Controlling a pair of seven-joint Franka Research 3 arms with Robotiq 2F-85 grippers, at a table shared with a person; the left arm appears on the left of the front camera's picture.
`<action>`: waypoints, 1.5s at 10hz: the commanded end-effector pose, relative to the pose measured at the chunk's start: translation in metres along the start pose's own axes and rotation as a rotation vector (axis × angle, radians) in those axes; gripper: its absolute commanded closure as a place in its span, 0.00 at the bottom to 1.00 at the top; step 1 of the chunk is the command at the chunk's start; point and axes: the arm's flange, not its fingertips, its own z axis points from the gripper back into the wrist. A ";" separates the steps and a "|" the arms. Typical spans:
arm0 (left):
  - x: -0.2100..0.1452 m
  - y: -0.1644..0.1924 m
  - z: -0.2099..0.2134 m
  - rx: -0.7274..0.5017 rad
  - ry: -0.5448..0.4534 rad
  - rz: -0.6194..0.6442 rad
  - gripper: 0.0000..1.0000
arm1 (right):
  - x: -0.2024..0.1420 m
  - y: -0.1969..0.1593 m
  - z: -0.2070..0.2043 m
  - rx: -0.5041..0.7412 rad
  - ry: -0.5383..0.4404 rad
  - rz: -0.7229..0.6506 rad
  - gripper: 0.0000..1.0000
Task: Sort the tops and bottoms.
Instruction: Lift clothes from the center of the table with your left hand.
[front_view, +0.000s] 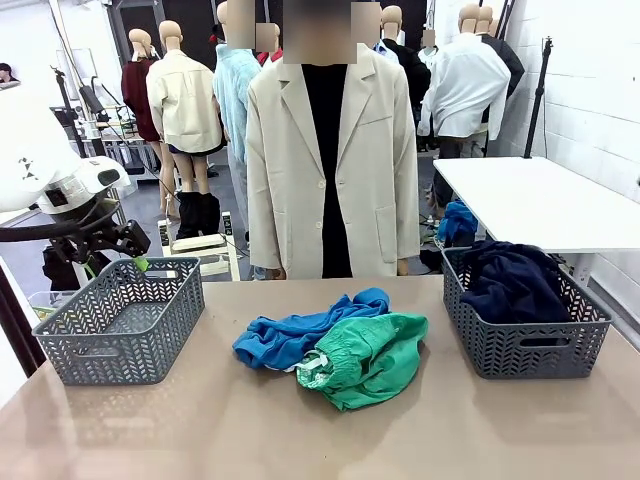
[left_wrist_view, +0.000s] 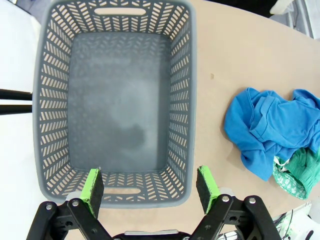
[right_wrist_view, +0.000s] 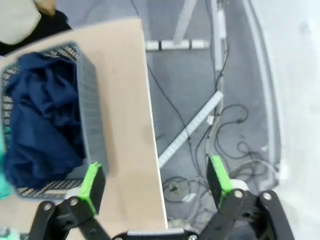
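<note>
The royal-blue top lies crumpled mid-table, also in the left wrist view. The emerald green bottoms with a white drawstring rest partly on it; a corner of the green bottoms shows in the wrist view. The dark navy bottoms fill the right grey basket, and the navy bottoms show from above in the right basket. My left gripper is open above the near rim of the empty left basket. My right gripper is open, over the table's right edge.
The left basket stands at the table's left, under my left arm. A person in a beige coat stands at the far side. Beyond the right edge lie floor cables and a white table.
</note>
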 end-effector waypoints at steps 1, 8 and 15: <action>-0.003 -0.001 0.001 0.002 0.005 0.020 0.04 | -0.024 -0.017 -0.022 0.109 -0.043 -0.120 0.00; 0.016 -0.158 0.045 -0.002 -0.161 -0.559 0.04 | -0.017 -0.020 -0.012 0.036 0.001 -0.080 0.00; -0.026 -0.299 0.029 -0.129 -0.070 -0.910 0.04 | -0.017 -0.020 -0.012 0.036 0.001 -0.080 0.00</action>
